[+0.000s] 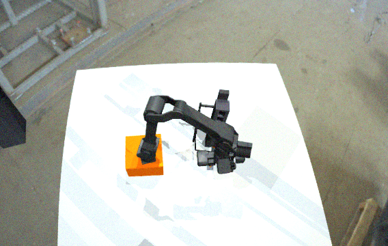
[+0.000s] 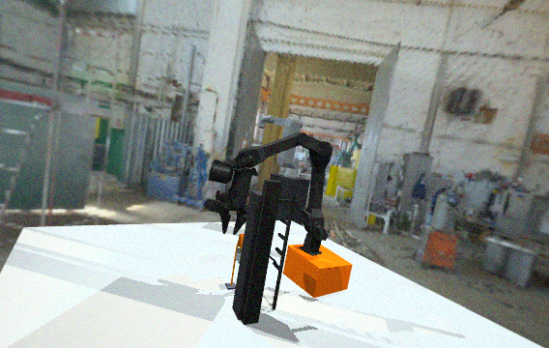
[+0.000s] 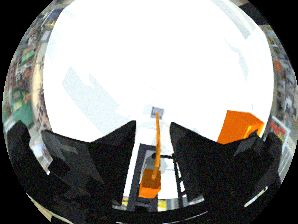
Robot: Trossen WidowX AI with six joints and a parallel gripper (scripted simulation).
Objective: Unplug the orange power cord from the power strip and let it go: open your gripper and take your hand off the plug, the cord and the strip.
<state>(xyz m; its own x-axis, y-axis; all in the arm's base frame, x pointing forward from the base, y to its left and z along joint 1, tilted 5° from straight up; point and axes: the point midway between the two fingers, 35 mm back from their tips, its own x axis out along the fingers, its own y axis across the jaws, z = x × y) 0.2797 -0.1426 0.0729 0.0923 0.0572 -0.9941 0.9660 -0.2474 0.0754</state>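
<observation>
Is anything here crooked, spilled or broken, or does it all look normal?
Nothing looks spilled or broken. One oddity: the black power strip stands on end on the white table rather than lying flat, with the orange plug in its lower end. The gripper hangs over it, holding nothing.

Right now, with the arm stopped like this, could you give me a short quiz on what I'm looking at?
1. True or false: the fingers are clamped on the orange plug.
2. What does the arm stand on? A) an orange box B) a wooden crate C) the floor
3. Fill in: seen from the wrist, the orange plug shows ___ the two fingers.

Key: 1. False; they hang just above it, apart and holding nothing. 2. A. 3. between.
</observation>
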